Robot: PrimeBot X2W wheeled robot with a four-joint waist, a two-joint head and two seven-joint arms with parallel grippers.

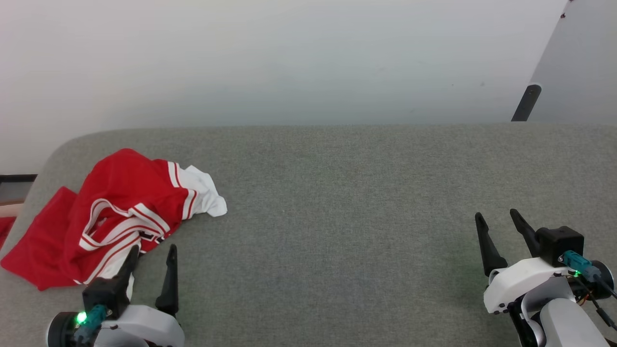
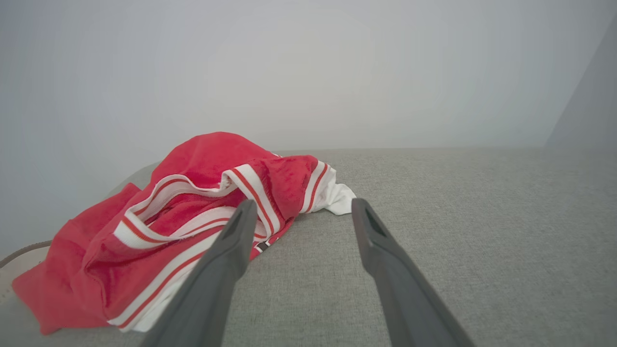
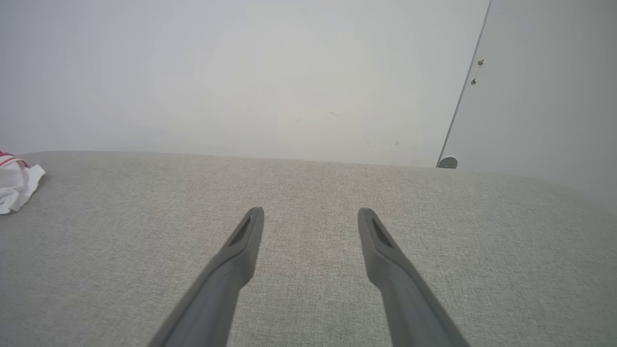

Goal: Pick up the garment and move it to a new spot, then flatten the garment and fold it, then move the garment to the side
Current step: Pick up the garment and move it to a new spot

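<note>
Lying crumpled, red garment [image 1: 120, 202], white sleeve, striped trim

Garment [image 3: 17, 185] cut off (left edge).

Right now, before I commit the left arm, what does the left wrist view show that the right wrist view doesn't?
Left wrist view: the crumpled red soft-fabric T-shirt with striped trim, its red body and collar, with the open left gripper at its near edge. Right wrist view: the open right gripper, plus a grey panel and small round stop at far right. Both: the T-shirt's white sleeve, the grey woven fabric surface and the pale wall.
</note>
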